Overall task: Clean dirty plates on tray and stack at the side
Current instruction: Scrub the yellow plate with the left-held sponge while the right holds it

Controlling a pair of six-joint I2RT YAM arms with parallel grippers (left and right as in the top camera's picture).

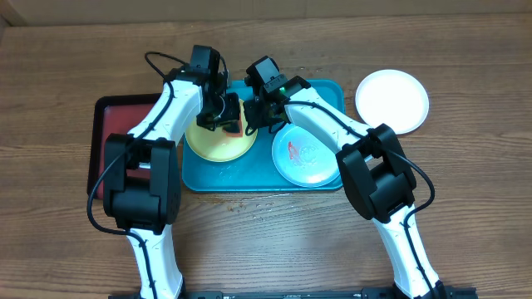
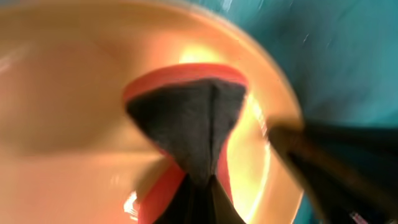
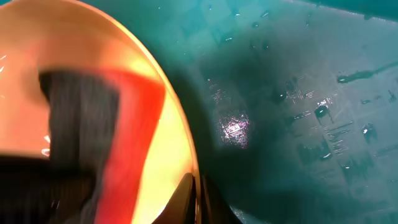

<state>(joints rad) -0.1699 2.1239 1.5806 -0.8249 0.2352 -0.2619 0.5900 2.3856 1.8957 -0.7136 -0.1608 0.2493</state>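
Overhead view shows scrubbing in hand: the left tool is clamped on a sponge pressed onto the yellow plate, which lies in the tray. The right tool is closed at that plate's rim, apparently pinching it steady. The smeared blue plate waits alongside, and the white plate sits on the tabletop. The next move likely calls for wiping it clean, then stacking it there.

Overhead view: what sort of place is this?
Probably a robotics test bench staged for dishwashing, not a kitchen: a wooden table, a teal tray holding a yellow plate and a red-smeared blue plate, and two robot arms over them.
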